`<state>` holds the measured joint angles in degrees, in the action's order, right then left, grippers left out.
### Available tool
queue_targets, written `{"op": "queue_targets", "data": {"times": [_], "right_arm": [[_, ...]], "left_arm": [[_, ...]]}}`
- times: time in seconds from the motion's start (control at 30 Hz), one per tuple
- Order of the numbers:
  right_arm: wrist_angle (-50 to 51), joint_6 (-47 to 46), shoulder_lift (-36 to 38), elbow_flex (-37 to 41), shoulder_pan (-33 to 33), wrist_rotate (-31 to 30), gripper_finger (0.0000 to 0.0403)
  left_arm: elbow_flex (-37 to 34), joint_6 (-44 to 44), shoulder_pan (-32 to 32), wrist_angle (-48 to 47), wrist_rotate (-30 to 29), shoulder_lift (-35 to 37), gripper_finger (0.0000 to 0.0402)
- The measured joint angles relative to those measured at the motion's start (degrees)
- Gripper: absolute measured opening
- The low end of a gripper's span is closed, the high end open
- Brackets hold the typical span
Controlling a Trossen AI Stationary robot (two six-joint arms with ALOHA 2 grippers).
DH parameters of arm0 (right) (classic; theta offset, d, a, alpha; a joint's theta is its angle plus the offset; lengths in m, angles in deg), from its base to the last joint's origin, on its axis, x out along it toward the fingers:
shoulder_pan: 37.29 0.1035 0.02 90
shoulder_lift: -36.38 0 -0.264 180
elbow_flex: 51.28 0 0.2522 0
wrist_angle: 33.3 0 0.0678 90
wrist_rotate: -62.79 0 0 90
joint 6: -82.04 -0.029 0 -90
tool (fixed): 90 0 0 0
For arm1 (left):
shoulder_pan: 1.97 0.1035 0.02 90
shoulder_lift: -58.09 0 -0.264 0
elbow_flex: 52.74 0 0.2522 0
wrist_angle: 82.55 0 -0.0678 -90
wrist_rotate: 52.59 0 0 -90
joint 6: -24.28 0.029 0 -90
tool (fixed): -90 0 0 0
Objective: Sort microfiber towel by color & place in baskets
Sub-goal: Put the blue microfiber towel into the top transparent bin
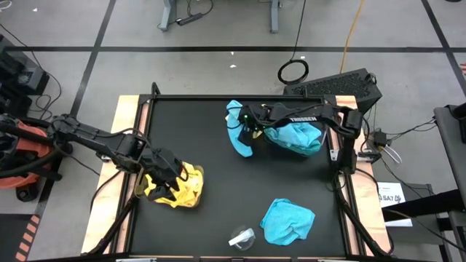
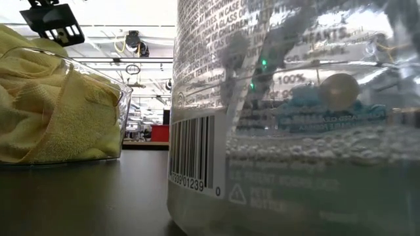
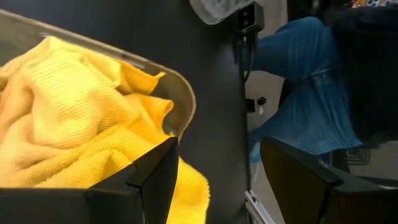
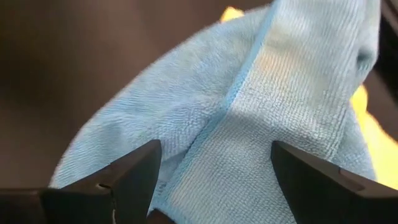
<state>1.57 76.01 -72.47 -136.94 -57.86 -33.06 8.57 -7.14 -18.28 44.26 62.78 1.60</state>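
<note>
Yellow towels (image 1: 182, 185) fill a clear basket (image 3: 181, 93) at the table's left; one corner hangs over its rim. My left gripper (image 1: 162, 177) is open just above them, also shown in its wrist view (image 3: 217, 146). A second basket (image 1: 320, 142) at the far right holds teal towels (image 1: 298, 135). A teal towel (image 1: 238, 135) lies on the table beside it. My right gripper (image 1: 247, 124) is open over this towel (image 4: 249, 112). Another teal towel (image 1: 287, 222) lies crumpled near the front edge. My right gripper comes at the teal towel from above with its fingers (image 4: 134, 174) wide apart on either side of a hemmed fold (image 4: 230, 99). I cannot tell whether they touch it. The towel lies on the table.
A clear bottle with a white top stands at the front, left of the loose teal towel. This labelled bottle (image 2: 295, 118) stands right in front of the low camera and blocks most of that view. The table's middle is bare black surface (image 1: 211, 211).
</note>
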Motion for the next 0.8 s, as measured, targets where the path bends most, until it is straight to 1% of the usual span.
{"op": "queue_targets", "data": {"times": [0.13, 0.2, 0.27, 0.37, 0.5, 0.57, 0.6, 0.63, 0.8], "right_arm": [[-0.2, -0.6, -1.8, 0.0, -0.1, 1.3, 0.0295], [-0.3, -0.6, -2.6, 0.0, -0.1, 1.6, 0.0282], [-0.3, -0.6, -3.4, 0.0, -0.1, 1.7, 0.0257], [-0.2, -0.6, -3.8, 0.0, -0.1, 1.7, 0.0198], [-0.1, 0.1, -3.8, 0.0, -0.1, 1.8, 0.0095], [0.3, 0.7, -3.5, 0.0, -0.1, 3.2, 0.0039], [0.3, 1.1, -3.4, 0.0, -0.2, 4.0, 0.0022], [0.2, 1.2, -3.3, 0.0, -0.2, 4.5, 0.0014], [3.2, 1.2, -2.3, -1.0, -0.2, 4.6, 0.0011]], "left_arm": [[0.0, -0.1, 0.0, -0.8, 1.0, 0.0, 0.0234], [0.0, -0.9, 0.0, -0.9, 1.8, 0.0, 0.0234], [0.0, -1.2, 0.0, -1.1, 2.6, 0.1, 0.0234], [0.0, -1.3, 0.0, -1.1, 3.5, 0.4, 0.0234], [0.0, -2.0, 0.0, -1.1, 4.4, 0.5, 0.0234], [0.0, -2.4, 0.0, -1.0, 5.4, 0.5, 0.0234], [0.0, -2.6, 0.0, -1.0, 6.0, 0.5, 0.0234], [0.0, -2.6, 0.0, -1.0, 6.3, 0.5, 0.0234], [0.0, -2.7, 0.1, -0.9, 6.7, 1.1, 0.0234]]}}
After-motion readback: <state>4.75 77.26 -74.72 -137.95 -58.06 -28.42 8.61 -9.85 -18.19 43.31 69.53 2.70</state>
